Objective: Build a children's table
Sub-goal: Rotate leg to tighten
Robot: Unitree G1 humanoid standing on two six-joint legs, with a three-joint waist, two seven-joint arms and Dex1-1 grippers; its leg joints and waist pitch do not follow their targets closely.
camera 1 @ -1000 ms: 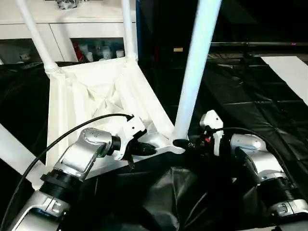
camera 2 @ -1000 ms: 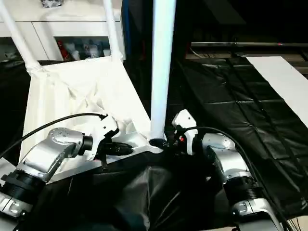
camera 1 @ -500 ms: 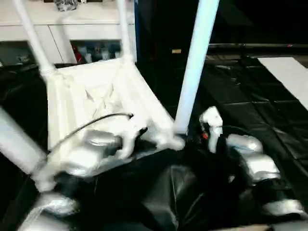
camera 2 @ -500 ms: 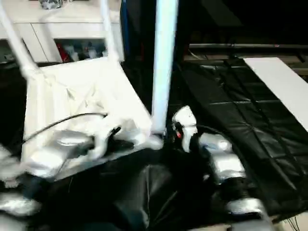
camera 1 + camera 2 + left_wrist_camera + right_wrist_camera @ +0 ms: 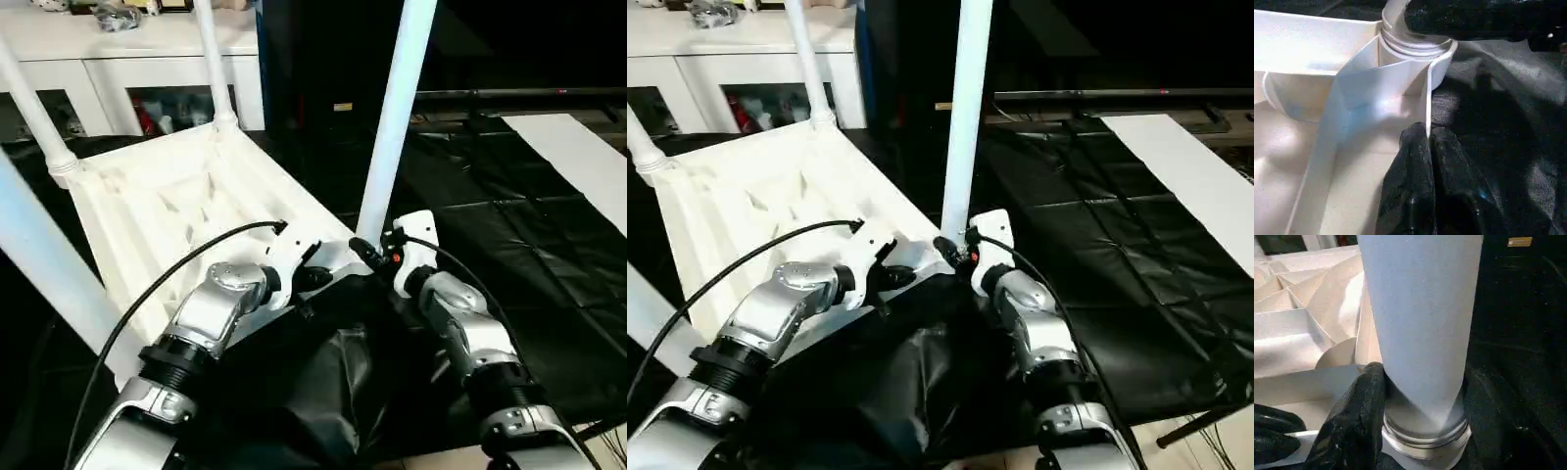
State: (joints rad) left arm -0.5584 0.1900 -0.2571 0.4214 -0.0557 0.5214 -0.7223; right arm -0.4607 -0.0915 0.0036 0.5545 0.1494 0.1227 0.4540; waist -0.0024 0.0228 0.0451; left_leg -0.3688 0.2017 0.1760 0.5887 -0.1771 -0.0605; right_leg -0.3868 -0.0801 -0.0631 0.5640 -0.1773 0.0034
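The children's table lies upside down, its ribbed white top (image 5: 176, 206) facing up with legs rising from the corner sockets. My left gripper (image 5: 1427, 139) is shut on the thin rim of the top, right beside the near corner socket (image 5: 1415, 46). The near leg (image 5: 397, 108) stands in that socket. My right gripper (image 5: 367, 253) is closed around this leg's base just above the socket, and one black finger (image 5: 1359, 401) presses against the tube. More legs stand at the far corner (image 5: 211, 59), the left corner (image 5: 34, 113) and close on my left (image 5: 49, 264).
A white cabinet with glass doors (image 5: 127, 49) stands behind the table. Black sheeting (image 5: 509, 215) covers the work table and bunches up in front of me (image 5: 323, 382). A white board (image 5: 578, 147) lies at the right. A black cable (image 5: 167, 279) arcs over my left forearm.
The camera has shifted and tilted, so the whole scene sits differently. Both grippers stay at the near corner. The right gripper's fingers have drawn in a little around the leg.
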